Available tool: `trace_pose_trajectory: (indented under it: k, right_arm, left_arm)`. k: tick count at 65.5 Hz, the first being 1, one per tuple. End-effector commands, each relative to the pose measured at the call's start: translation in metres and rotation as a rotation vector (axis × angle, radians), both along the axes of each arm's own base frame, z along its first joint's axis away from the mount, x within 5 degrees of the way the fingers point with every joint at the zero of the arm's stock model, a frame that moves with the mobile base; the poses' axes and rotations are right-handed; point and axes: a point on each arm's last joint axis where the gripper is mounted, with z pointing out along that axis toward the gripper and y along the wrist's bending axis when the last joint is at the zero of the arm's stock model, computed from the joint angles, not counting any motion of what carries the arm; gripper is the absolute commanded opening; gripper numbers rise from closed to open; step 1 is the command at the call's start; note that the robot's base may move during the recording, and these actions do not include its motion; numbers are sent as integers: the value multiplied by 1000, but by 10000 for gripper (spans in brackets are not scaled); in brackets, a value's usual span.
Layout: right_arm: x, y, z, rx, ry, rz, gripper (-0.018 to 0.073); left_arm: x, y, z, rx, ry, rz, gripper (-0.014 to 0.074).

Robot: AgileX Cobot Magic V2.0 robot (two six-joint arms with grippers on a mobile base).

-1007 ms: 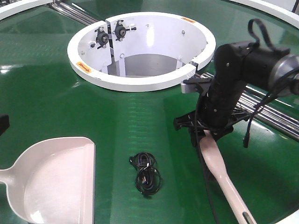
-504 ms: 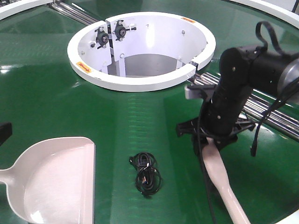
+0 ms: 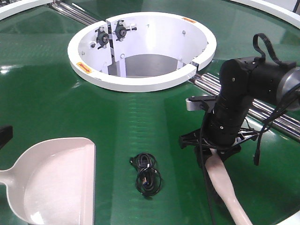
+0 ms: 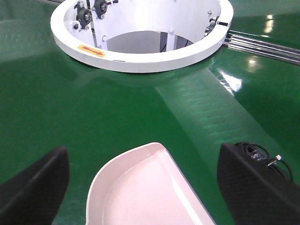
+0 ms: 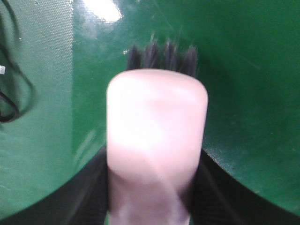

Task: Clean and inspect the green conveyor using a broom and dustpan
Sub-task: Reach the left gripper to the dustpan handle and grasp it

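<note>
Green and glossy, the green conveyor [image 3: 47,93] fills the front view, and the white ring [image 3: 140,84] stands open at its far middle. Chrome roller bars [image 3: 276,119] run out from the ring's right side. Over them, nearer than the ring and to its right, the black right arm [image 3: 243,89] bends steeply down, wrist pointing at the belt. The dustpan [image 3: 56,183] lies flat on the belt, well nearer than the ring and to its left. The broom [image 3: 225,183] is nearer than the ring on the right; the right gripper [image 3: 215,150] is pinched on it, dark fingers [image 5: 89,187] against both sides of its pink head, bristles toward the belt. A small black cable [image 3: 147,173] lies coiled nearer than the ring, between dustpan and broom. The left gripper [image 4: 143,152] is spread wide, one finger on each side of the dustpan in the wrist view; I cannot tell whether it touches.
</note>
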Motion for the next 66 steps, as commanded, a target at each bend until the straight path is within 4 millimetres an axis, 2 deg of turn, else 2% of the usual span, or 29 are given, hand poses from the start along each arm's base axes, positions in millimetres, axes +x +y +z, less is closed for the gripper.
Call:
trace_pose_trajectory:
  k: [1,8,17,44,50,66]
  right_arm:
    - [-7,-4,23,9,-10,9,-2]
    - [-7,-4,23,9,-10,9,-2]
    - [-7,-4,23,9,-10,9,-2]
    - [-7,-4,23,10,-11,10,-2]
    - [-7,-4,23,10,-11,10,-2]
    - [-7,-4,23,10,-11,10,-2]
  left_arm:
    - [1,0,15,-17,-83,7,591]
    - [2,3,14,68,-96,6,591]
    - [3,8,13,292,-136,-33,591]
    - [3,22,9,1221,-215,-334,591]
    - [3,24,9,1277,-212,-344,591]
    - [3,24,9,1274,-211,-345,591]
